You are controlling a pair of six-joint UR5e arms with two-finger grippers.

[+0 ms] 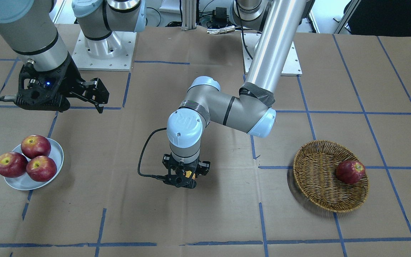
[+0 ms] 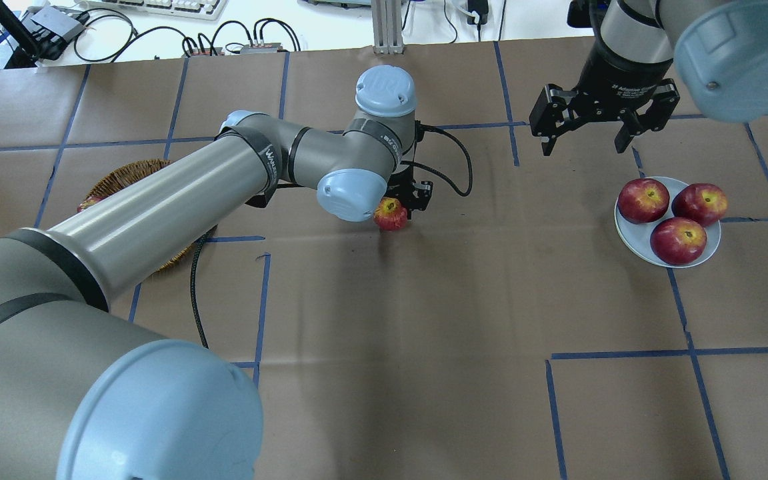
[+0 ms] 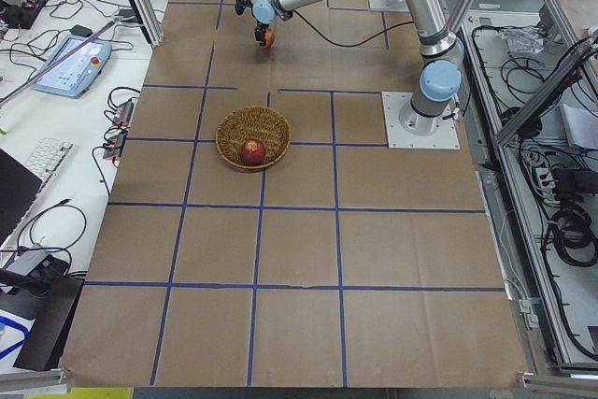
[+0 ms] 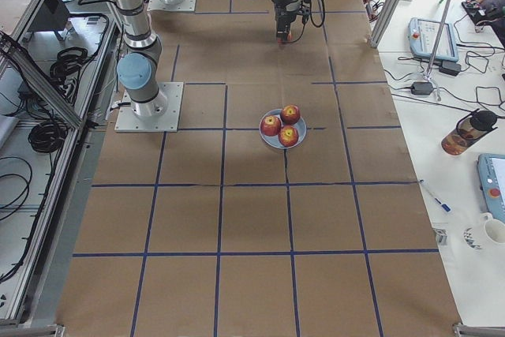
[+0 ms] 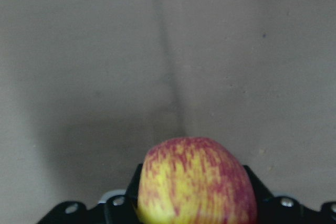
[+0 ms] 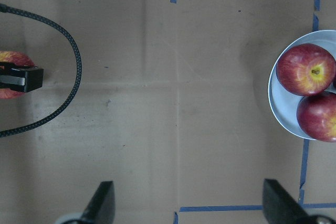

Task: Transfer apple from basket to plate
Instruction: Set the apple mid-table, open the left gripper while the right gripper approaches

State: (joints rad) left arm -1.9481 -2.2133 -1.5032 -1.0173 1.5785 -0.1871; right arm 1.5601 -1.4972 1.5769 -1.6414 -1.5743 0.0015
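Note:
The streaked red-and-yellow apple [image 2: 390, 215] is gripped in my left gripper [image 2: 403, 201] near the middle of the table, low over the paper. It fills the bottom of the left wrist view [image 5: 197, 182] between the jaws. In the front-facing view the wrist hides most of it. The wicker basket [image 1: 316, 185] stands on my left side and holds one dark red apple [image 1: 350, 171]. The pale blue plate [image 2: 632, 235] stands on my right side with three dark red apples. My right gripper [image 2: 584, 148] hangs open and empty just behind the plate.
The table is covered in brown paper with a blue tape grid. A black cable [image 1: 143, 157] loops from my left wrist. The two arm bases [image 1: 103, 50] stand at the robot side of the table. The plate rim also shows in the right wrist view [image 6: 275, 103].

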